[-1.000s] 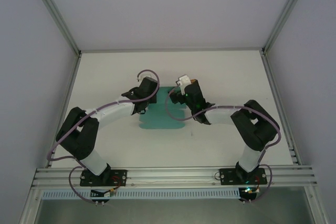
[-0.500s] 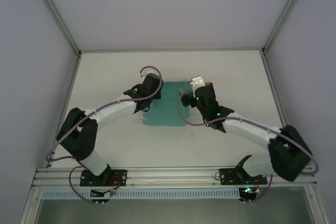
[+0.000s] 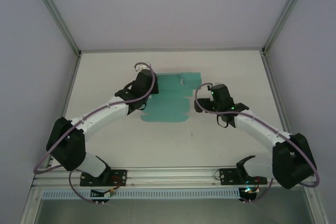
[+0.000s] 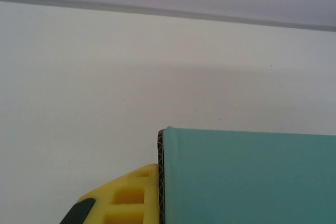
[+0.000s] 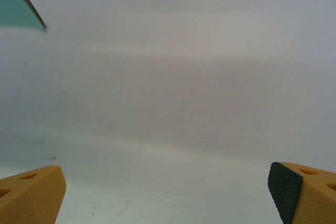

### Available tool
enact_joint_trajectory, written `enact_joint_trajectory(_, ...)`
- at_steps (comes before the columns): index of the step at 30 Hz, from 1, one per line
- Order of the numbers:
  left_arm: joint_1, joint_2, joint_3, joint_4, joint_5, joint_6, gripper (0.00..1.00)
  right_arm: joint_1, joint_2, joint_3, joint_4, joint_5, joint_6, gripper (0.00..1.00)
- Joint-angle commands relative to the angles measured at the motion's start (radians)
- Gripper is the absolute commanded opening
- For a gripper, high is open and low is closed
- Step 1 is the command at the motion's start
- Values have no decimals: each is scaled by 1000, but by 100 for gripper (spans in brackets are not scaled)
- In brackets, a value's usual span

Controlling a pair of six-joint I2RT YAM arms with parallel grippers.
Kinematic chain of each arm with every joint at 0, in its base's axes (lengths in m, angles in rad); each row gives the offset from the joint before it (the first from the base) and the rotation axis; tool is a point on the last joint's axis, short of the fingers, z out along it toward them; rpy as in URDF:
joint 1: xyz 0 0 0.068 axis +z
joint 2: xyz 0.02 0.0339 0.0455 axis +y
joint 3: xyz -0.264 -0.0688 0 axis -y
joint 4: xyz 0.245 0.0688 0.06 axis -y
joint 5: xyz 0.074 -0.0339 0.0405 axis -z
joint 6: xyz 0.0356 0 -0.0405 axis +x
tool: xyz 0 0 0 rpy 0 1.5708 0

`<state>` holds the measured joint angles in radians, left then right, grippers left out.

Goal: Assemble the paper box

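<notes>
**Figure. Opening stage of box assembly, seen from above and from both wrists.** The paper box (image 3: pixel 169 100) is an unfolded teal die-cut sheet. It lies on the white desk (image 3: pixel 231 145), in the far middle between the 2 arms, with its flaps spread and its far edge raised. None of the folds appears to have been made yet, so the step in hand is judged to be positioning and holding the sheet.

The left pincer (image 3: pixel 149 86) sits at the sheet's left edge. In the left wrist view 1 yellow finger (image 4: pixel 126 200) presses against the brown cut edge of the card (image 4: pixel 247 177). The jaws are closed, and the grip is judged to be on that edge.

The right pincer (image 3: pixel 206 91) hovers just beside the sheet's right margin. Its jaws are spread wide and hold nothing. In its wrist view the 2 fingertips (image 5: pixel 31 192) frame bare desk, and 1 teal corner (image 5: pixel 18 6) lies at the upper left, apart from them.

**Next move (judgement).** The right pincer needs to turn toward the card and reach a flap, then crease it along its score line while the left pincer anchors the sheet. Thin card may buckle or slide if it is pushed flat-on.

**Surroundings.** Purple cables (image 3: pixel 146 67) loop over each wrist, and an aluminium rail (image 3: pixel 173 174) carries the arm bases. Nothing lies between the right pincer and the sheet.
</notes>
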<state>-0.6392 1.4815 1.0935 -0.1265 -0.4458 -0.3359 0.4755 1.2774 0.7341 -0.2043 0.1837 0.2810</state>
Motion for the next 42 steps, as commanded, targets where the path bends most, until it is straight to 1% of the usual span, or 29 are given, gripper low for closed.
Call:
enact_joint_trajectory(1,4,-14,-28,30,26,32,0,0,33,49,11,-55,26,100)
enact_joint_trajectory(5,3,-13,-41,42,48,56,0,-2,53,65,65,-27,2,100)
enact_joint_trajectory(11,3,-16,-50,49,67,73,0,-1,81,90,63,35,-29,100)
enact_joint_trajectory(12,4,-15,-51,52,73,77,0,0,81,91,72,34,-32,100)
enact_joint_trajectory(14,4,-13,-52,56,76,81,0,0,86,96,90,-11,-52,100)
enact_joint_trajectory(16,3,-6,-48,53,82,92,0,1,93,103,106,-72,-96,100)
enact_joint_trajectory(18,0,0,-45,50,95,102,0,0,102,106,133,-92,-140,100)
enact_joint_trajectory(23,-9,13,-47,58,107,119,0,2,132,150,104,-25,-210,100)
enact_joint_trajectory(25,-13,20,-44,52,87,109,0,3,129,150,104,19,-208,100)
enact_joint_trajectory(29,-12,31,-26,21,17,62,0,3,93,90,106,35,-179,100)
enact_joint_trajectory(31,-11,24,-24,22,16,49,0,1,66,51,94,58,-149,100)
enact_joint_trajectory(36,-11,1,-17,18,18,21,0,-10,33,-16,91,68,-125,100)
enact_joint_trajectory(42,-10,-20,-37,42,67,19,0,-12,45,11,119,40,-122,100)
